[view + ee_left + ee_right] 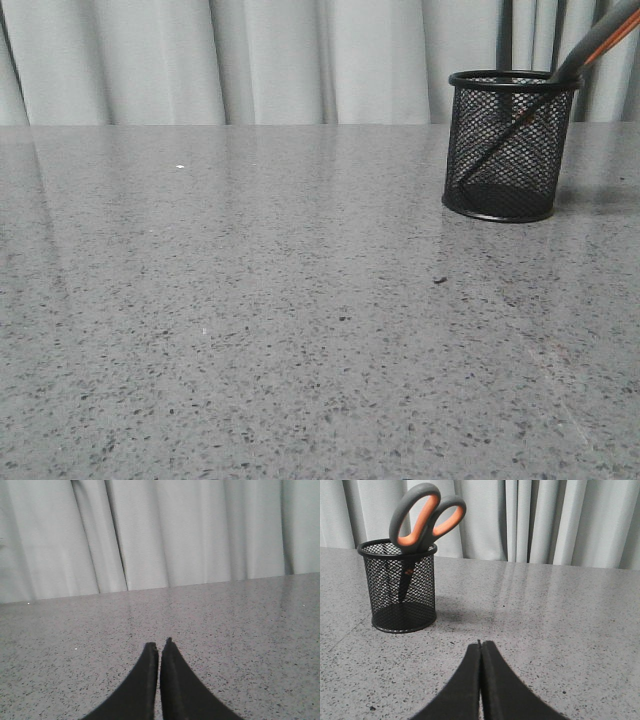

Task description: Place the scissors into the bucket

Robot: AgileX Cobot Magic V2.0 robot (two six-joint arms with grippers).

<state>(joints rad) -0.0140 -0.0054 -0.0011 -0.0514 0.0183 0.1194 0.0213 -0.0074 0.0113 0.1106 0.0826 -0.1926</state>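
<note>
1. Nearest in the left wrist view, the left gripper (159, 647) had its fingers (145, 680) pressed together with nothing between them, over bare speckled grey bench (250, 630).
2. In the right wrist view, the right gripper (480, 645) likewise had its fingers (500, 690) closed tip to tip and held nothing.
3. Neither gripper appeared in the front view, which showed the bench (250, 300) stretching away.
4. Farther off, the bucket (400, 587) stood upright on the bench, well apart from the right fingers; the left wrist view did not show it at all.
5. The scissors (422, 515) stood inside the bucket, blades down behind the mesh, leaning against the rim.
6. The right wrist view showed both grey handles with their orange loops; the front view cut the scissors (600, 45) off at its edge, above the bucket (505, 150).
7. Farthest back hung a pale pleated curtain (280, 60).
</note>
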